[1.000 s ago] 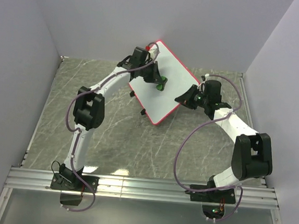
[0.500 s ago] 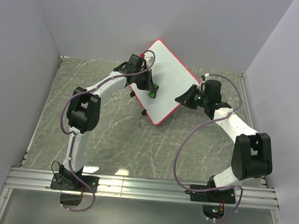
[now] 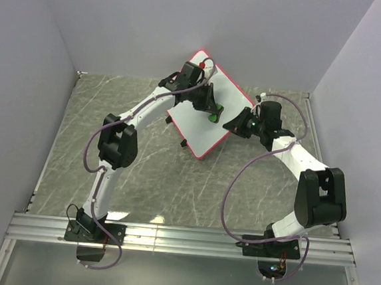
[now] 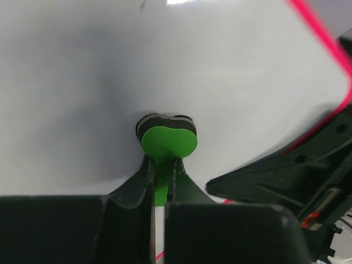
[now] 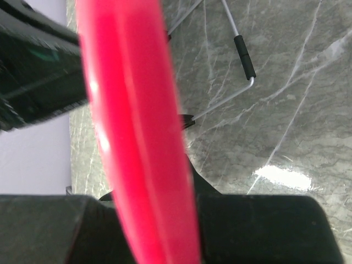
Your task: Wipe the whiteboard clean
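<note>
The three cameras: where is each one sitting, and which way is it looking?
Top external: fixed high behind the robot, looking down on the table and whiteboard; the left arm and right arm show whole.
Left wrist: on the left arm, looking along the left gripper, which pinches a green eraser against the board face.
Right wrist: on the right arm, looking along the board's red rim, held in the right gripper; its black fingers fill the bottom.
Shared: all three see the whiteboard.

Your right wrist view blurs the whiteboard (image 5: pixel 132 137) into a red smear, and overhead the left gripper (image 3: pixel 211 110) covers part of its face.
</note>
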You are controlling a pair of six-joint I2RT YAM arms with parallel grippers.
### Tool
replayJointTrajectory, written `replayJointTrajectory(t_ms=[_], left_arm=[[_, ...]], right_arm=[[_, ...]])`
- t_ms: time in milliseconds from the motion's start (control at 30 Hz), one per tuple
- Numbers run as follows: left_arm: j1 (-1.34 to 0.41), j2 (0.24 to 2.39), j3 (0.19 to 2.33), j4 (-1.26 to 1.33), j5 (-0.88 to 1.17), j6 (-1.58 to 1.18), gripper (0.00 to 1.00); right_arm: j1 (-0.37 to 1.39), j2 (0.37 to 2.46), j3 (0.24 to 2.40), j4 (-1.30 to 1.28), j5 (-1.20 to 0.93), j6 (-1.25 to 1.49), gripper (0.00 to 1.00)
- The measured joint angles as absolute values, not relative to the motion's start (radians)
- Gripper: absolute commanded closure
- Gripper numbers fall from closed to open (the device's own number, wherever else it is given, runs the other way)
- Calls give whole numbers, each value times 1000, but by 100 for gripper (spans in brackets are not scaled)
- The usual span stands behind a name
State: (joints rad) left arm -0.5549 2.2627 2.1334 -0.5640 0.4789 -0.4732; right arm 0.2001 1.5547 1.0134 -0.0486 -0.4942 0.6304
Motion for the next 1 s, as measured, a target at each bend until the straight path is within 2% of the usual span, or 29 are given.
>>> replayJointTrajectory(t_ms=[400,733,1000], left_arm=[[-543,2382,2355,-416,542,-611,100],[-456,2428,2368,-326,524,-701,100],[-344,2463,2336,-287,493,-754,100]], right_arm=[[225,1534,1018,-77,-463,598,100],[248,1499,1023,-144,-439,582,100],[311,1425,1026,-303,-455,532,100]])
